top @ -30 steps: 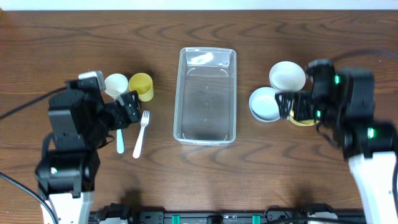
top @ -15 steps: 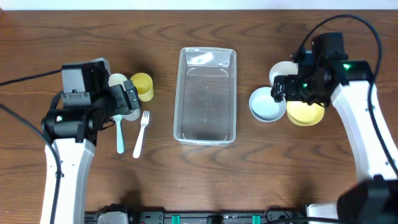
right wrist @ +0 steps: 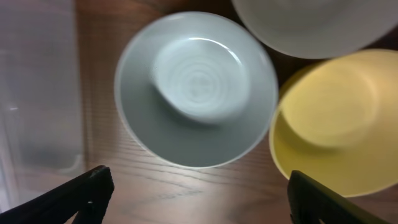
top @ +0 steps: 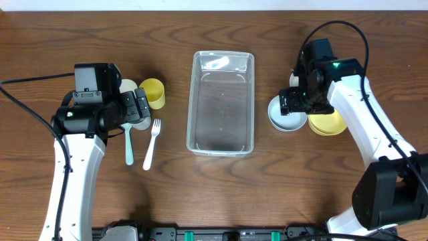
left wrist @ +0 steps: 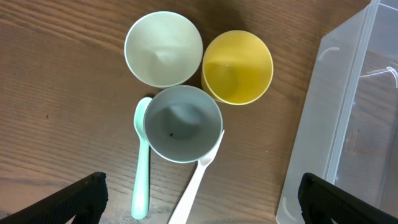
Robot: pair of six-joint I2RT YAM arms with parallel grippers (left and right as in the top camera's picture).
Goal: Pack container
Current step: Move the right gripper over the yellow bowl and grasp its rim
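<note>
The clear rectangular container (top: 221, 102) stands empty in the middle of the table; its edge shows in the left wrist view (left wrist: 336, 124) and, blurred, in the right wrist view (right wrist: 37, 93). My left gripper (top: 137, 110) is open and empty above a cream cup (left wrist: 163, 48), a yellow cup (left wrist: 237, 66) and a grey cup (left wrist: 183, 123). A green spoon (left wrist: 142, 162) and a white fork (left wrist: 196, 186) lie beside the grey cup. My right gripper (top: 294, 104) is open and empty over a pale blue bowl (right wrist: 196, 87), next to a yellow bowl (right wrist: 336, 124) and a white bowl (right wrist: 317, 25).
The cups, spoon (top: 129, 147) and fork (top: 152, 142) lie left of the container. The bowls sit to its right, with the yellow bowl (top: 329, 122) partly under my right arm. Bare wooden table lies in front of the container.
Both arms have come down closer to the table. My left gripper now hovers by the cups, and my right gripper has moved left over the pale blue bowl. No object has moved.
</note>
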